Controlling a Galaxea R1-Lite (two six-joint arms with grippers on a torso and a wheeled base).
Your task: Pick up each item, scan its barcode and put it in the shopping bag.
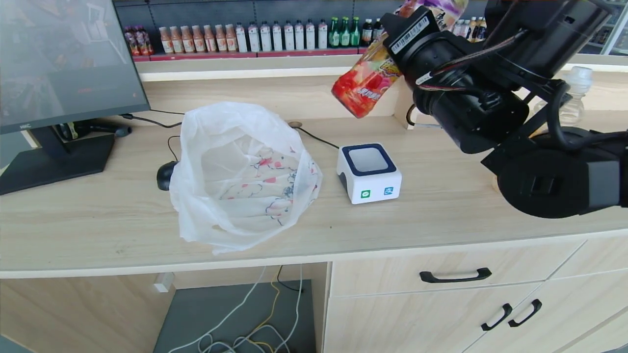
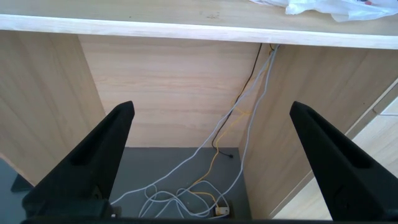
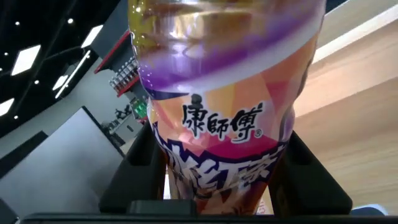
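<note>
The right end effector point(image 3: 222, 158) is pinching a drink bottle point(image 1: 363, 90) between its two black fingers and holds it tilted in the air, base end lowest, above the back of the desk point(image 1: 441, 215) and beyond the barcode scanner point(image 1: 369, 172). The left end effector point(image 2: 211, 109) is held out in front of the desk, higher than its top, with its fingers spread wide and nothing between them. The task looks to be at an early stage. The white shopping bag point(image 1: 243, 171) stands open beside the scanner and seems to hold nothing yet, so this bottle has been picked up but is probably still to be scanned and bagged. A clear plastic bottle point(image 1: 576, 93) behind the right arm may be waiting its turn. The held bottle's label is red and orange with a purple band and a row of dark printed characters. The scanner's front carries two small square icons, one green and one blue.
</note>
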